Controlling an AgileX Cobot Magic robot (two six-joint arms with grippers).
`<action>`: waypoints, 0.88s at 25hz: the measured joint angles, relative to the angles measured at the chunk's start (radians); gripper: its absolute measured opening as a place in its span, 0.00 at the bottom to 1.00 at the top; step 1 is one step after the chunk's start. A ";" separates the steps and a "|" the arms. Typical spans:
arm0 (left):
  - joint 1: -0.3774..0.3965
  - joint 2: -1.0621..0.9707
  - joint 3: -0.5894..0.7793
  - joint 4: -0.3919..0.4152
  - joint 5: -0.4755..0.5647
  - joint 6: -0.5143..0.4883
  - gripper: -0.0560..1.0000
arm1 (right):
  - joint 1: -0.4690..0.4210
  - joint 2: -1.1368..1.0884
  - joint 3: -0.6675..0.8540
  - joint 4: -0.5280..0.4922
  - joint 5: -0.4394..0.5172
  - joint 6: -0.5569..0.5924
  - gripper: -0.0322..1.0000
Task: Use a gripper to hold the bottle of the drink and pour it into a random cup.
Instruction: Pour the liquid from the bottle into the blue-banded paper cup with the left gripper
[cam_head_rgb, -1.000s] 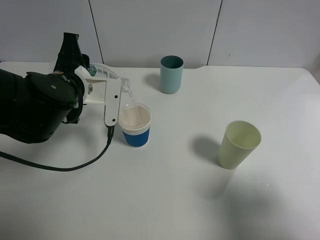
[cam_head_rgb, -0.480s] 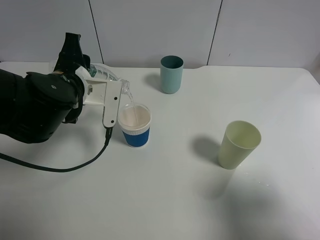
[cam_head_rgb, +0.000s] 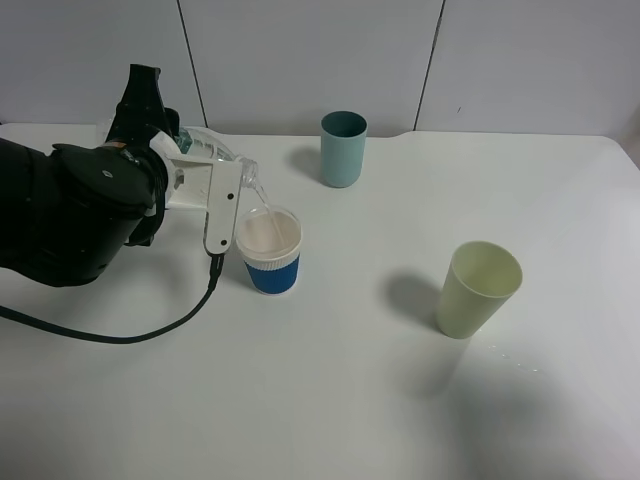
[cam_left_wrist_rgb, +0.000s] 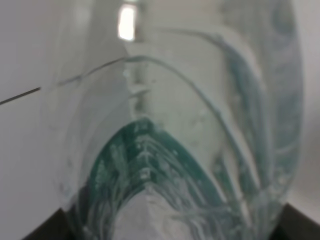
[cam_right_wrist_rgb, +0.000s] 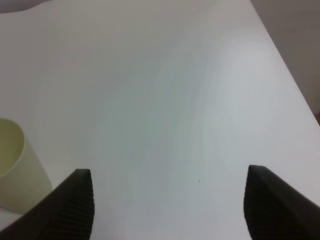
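Observation:
My left gripper (cam_head_rgb: 212, 182), a white boxy head on the bulky black arm, is shut on the bottle of the drink (cam_head_rgb: 214, 150). The clear bottle is tipped over sideways, and its open mouth hangs just above the cup (cam_head_rgb: 270, 252). A thin stream of liquid runs from the mouth into that blue-and-white paper cup, which holds pale liquid. Up close in the left wrist view, the bottle (cam_left_wrist_rgb: 150, 150) fills the picture with its green label showing through. In the right wrist view, my right gripper (cam_right_wrist_rgb: 170, 205) is open above bare table, with nothing between its dark fingers.
A teal cylindrical cup (cam_head_rgb: 343, 148) stands at the back middle. A pale green tapered cup (cam_head_rgb: 478, 288) stands to the right, and its side shows in the right wrist view (cam_right_wrist_rgb: 15, 175). A black cable (cam_head_rgb: 120, 335) trails across the white table (cam_head_rgb: 330, 400) in front of the left arm.
Almost nothing. The bottle stays tipped over the cup, the stream keeps running, and the left gripper has shifted only by a hair.

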 joint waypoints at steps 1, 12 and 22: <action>0.000 0.000 0.000 0.000 0.000 0.000 0.53 | 0.000 0.000 0.000 0.000 0.000 0.000 0.65; 0.000 0.000 0.000 0.000 -0.005 0.002 0.53 | 0.000 0.000 0.000 0.000 0.000 0.000 0.65; 0.000 0.000 0.000 0.000 -0.006 0.049 0.53 | 0.000 0.000 0.000 0.000 0.000 0.000 0.65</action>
